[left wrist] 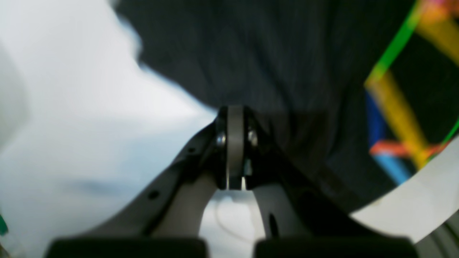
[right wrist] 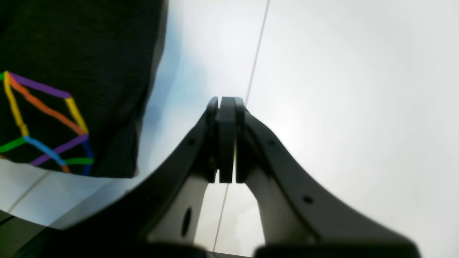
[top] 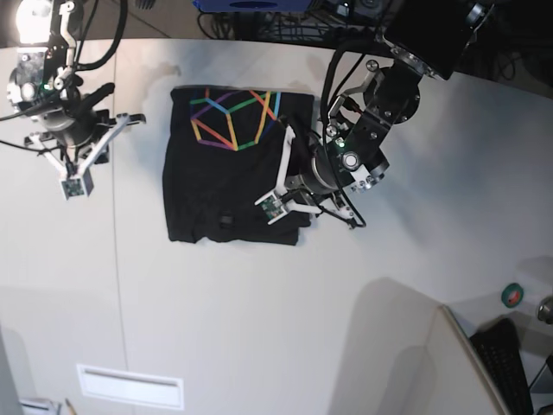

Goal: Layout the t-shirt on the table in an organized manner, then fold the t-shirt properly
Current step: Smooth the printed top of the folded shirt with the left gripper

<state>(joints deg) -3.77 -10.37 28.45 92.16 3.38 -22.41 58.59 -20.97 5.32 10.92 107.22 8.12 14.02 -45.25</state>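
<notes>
Black cloth t-shirt with its multicolour line-drawn cube print lies flattened on the smooth white tabletop as a compact, roughly square block, print at the far end, plain cloth at the near end. From the shirt outward: the left gripper hangs over the shirt's edge on the base view's right, about midway along it, jaws pressed together; its wrist view shows black cloth just past the tips, but whether any fabric is pinched I cannot tell. The right gripper stands well apart from the shirt's opposite edge, beyond the thin dark seam line, jaws likewise closed with only bare table under them. The left arm is plainly nearer, so the next fold likely starts from its side, carrying that edge across toward the seam.
</notes>
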